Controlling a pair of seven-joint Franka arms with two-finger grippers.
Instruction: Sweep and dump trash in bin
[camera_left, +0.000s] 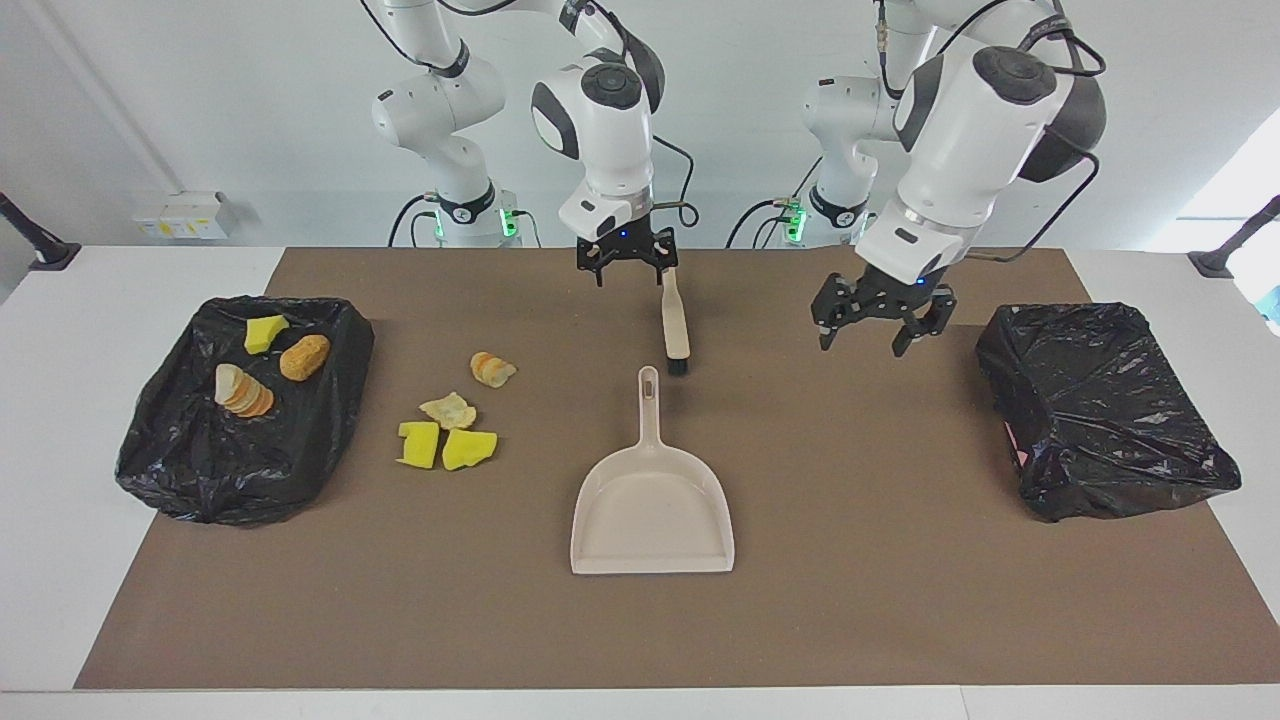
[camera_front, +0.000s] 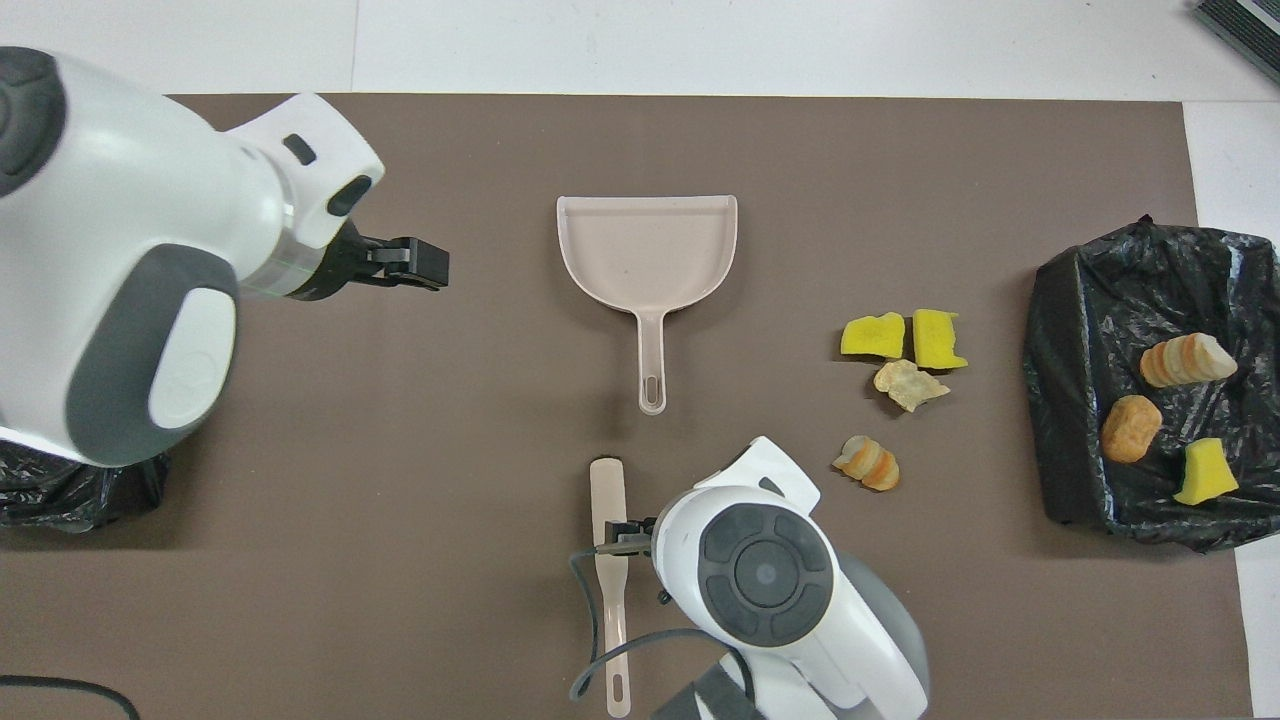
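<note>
Trash was split 2 ways. 4 scraps lay loose on the brown mat (camera_left: 860, 600): 2 yellow sponge chunks (camera_left: 445, 447) (camera_front: 903, 337) close to each other, a pale flake (camera_left: 448, 410) (camera_front: 908, 383) just beside them on the robots' side, and an orange-brown bread lump (camera_left: 492, 369) (camera_front: 868, 463) nearer to the robots again. All 4 sat between the dustpan (camera_left: 652, 510) (camera_front: 647, 255) and the black-lined bin (camera_left: 160, 455) (camera_front: 1075, 330) at the right arm's end of the surface. 3 more scraps were already in that bin: 1 yellow chunk (camera_left: 264, 332) (camera_front: 1205, 471), 1 brown lump (camera_left: 304, 357) (camera_front: 1131, 428), 1 striped bread piece (camera_left: 242, 391) (camera_front: 1186, 361).

Dustpan lay flat mid-mat, empty, handle toward the robots. Brush (camera_left: 675, 320) (camera_front: 609, 560) lay flat just nearer to the robots than the dustpan handle, roughly in line with it, bristle end toward the dustpan, not touching it.

Right hand (camera_left: 627, 262) (camera_front: 622, 533) hung over the brush handle, fingers spread, holding nothing; from the facing view it was clear of the brush.

Left hand (camera_left: 874, 324) (camera_front: 405, 268) was in the air over bare mat, between the dustpan and the second black-bagged bin (camera_left: 1105, 410) at the left arm's end, fingers spread wide, holding nothing. That second bin showed no scraps on it.
</note>
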